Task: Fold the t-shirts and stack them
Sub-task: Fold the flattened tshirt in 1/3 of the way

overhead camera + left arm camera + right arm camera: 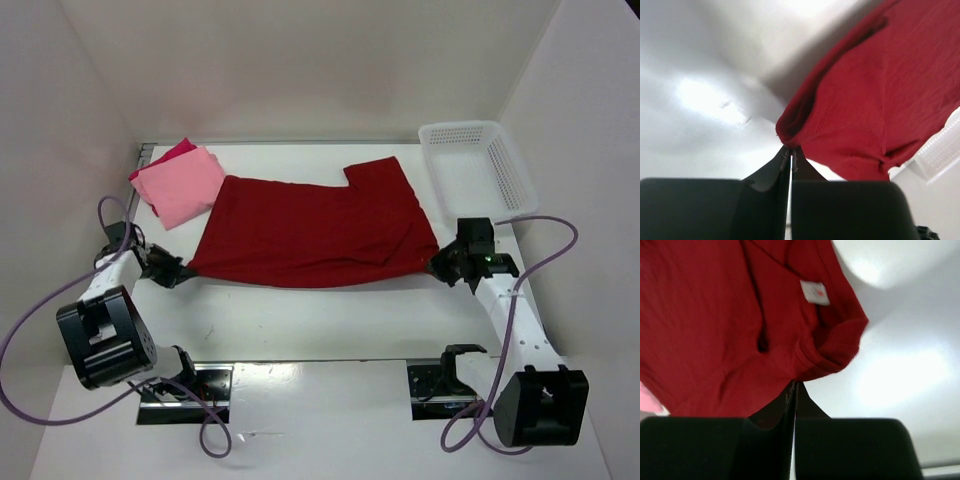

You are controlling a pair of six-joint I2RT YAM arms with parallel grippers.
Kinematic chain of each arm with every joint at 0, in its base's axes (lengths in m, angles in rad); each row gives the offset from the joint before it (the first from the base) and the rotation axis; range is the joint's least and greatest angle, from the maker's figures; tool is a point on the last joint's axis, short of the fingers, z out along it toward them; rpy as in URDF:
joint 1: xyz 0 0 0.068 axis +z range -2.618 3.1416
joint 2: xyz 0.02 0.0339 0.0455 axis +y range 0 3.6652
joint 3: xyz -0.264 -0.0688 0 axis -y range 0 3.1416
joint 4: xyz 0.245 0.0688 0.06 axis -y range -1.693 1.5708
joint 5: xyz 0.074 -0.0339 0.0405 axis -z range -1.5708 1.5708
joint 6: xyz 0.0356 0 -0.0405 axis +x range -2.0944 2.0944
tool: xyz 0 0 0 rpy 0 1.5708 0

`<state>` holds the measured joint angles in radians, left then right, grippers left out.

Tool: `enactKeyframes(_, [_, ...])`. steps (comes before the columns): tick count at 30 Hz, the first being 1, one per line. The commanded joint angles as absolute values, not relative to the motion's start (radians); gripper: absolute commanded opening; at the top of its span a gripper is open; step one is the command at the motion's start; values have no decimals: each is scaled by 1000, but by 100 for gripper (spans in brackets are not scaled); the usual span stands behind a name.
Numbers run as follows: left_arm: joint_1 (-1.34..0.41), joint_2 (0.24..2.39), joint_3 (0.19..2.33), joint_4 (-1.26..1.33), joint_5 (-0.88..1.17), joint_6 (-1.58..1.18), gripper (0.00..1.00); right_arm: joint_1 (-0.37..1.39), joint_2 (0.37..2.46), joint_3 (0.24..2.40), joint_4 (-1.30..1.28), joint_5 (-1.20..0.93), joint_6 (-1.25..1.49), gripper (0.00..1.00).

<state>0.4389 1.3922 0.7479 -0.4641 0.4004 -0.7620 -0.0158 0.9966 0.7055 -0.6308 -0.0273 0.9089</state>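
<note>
Across the middle of the tabletop (320, 320) the dark red t-shirt (315, 225) is stretched out wide between the two arms, with one sleeve pointing toward the far wall. At its near left corner the left hand (178, 272) is pinched tight on the cloth; in the left wrist view the two fingers meet with no gap and the bunched hem sits right at their tips. At the near right corner the right hand (440, 262) is likewise closed on the fabric, and the right wrist view shows a folded edge of the shirt gathered at the tips, with a small white label (815, 292) on the cloth further up. The near edge of the shirt runs almost straight from one hand to the other. At the far left of the tabletop lies the light salmon pink t-shirt (180, 185), folded, on top of the crimson-pink t-shirt (172, 153), of which only a far corner peeks out. The dark red shirt's far left corner touches the salmon one. A white basket (475, 165) stands in the far right corner, just beside the red sleeve.
</note>
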Motion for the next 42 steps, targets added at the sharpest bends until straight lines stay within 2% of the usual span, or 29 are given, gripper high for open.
enactKeyframes(1, [485,1310,729,-623,442,-684,0,24,933,787,-834,-46,899,0])
enactKeyframes(4, [494,1275,724,-676,458,-684,0,25,897,869,-949,-6,850,3])
enactKeyframes(6, [494,1250,700,-698,471,-684,4,34,865,897,-983,3,830,14])
enactKeyframes(7, [494,1240,689,-698,498,-670,12,34,856,897,-1005,3,830,20])
enactKeyframes(8, [494,1227,701,-722,499,-670,34,34,845,913,-1005,3,818,38])
enactKeyframes(9, [494,1215,701,-723,486,-670,48,34,833,925,-1005,3,818,46])
enactKeyframes(12, [494,1191,747,-745,443,-651,79,34,833,968,-1005,18,781,62])
enactKeyframes(14, [485,1181,782,-746,402,-650,83,34,857,979,-947,3,746,62])
enactKeyframes(15, [473,1171,814,-733,390,-650,84,43,873,979,-919,-23,736,53])
enactKeyframes(17, [408,1181,845,-669,379,-650,77,63,916,942,-805,-104,736,36])
enactKeyframes(18, [385,1190,859,-651,393,-650,74,63,958,880,-749,-177,751,20])
enactKeyframes(19, [332,1190,871,-594,393,-650,72,74,985,849,-695,-202,767,11])
enactKeyframes(21, [270,1216,871,-542,381,-666,56,107,1067,796,-554,-216,810,0])
enactKeyframes(23, [181,1245,880,-470,342,-678,39,138,1124,787,-444,-202,824,0])
enactKeyframes(24, [151,1291,881,-450,316,-692,23,162,1197,787,-422,-202,824,1])
enactKeyframes(25, [91,1320,881,-418,302,-692,20,176,1239,796,-408,-186,812,7])
enactKeyframes(27, [23,1414,919,-379,275,-702,18,224,1335,805,-361,-152,811,21])
enactKeyframes(28, [-45,1442,931,-368,264,-703,17,224,1359,795,-344,-164,802,34])
enactKeyframes(32, [-164,1542,965,-322,255,-715,17,249,1405,772,-284,-164,811,45])
enactKeyframes(34, [-190,1577,951,-285,268,-730,17,249,1445,772,-264,-164,811,49])
enactKeyframes(42, [-210,1583,894,-295,267,-739,17,268,1529,762,-255,-112,830,49])
